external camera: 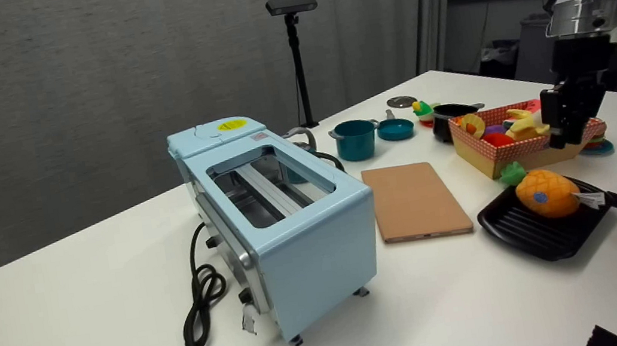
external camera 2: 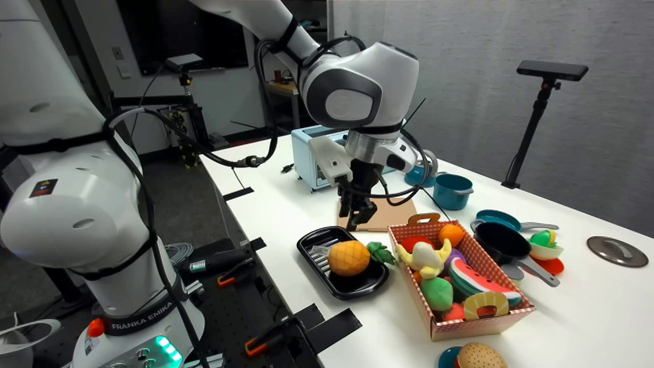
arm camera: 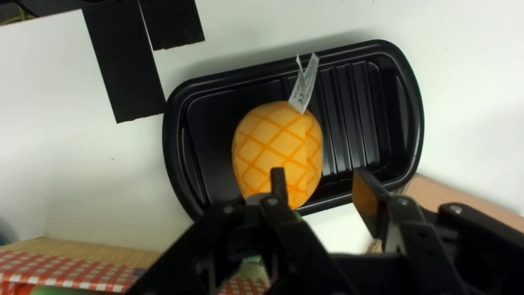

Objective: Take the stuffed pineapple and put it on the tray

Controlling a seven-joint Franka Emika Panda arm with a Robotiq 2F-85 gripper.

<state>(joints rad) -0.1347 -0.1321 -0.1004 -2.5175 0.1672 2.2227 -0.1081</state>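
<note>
See the stuffed pineapple (external camera 2: 349, 259) lying on its side in the black tray (arm camera: 356, 119) on the counter (external camera: 94, 324), with green leaves (external camera 2: 380, 253) over the rim near the checkered box (external camera: 470, 156). Note the tool (arm camera: 321, 186) hanging above with jaws spread.

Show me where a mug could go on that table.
Bare table spreads past the black cord beside the blue oven; another patch lies between oven, brown board and tray. Crowded: between tray and basket, where the stuffed pineapple pokes out its leaves, the open gripper hanging nearby.
</note>
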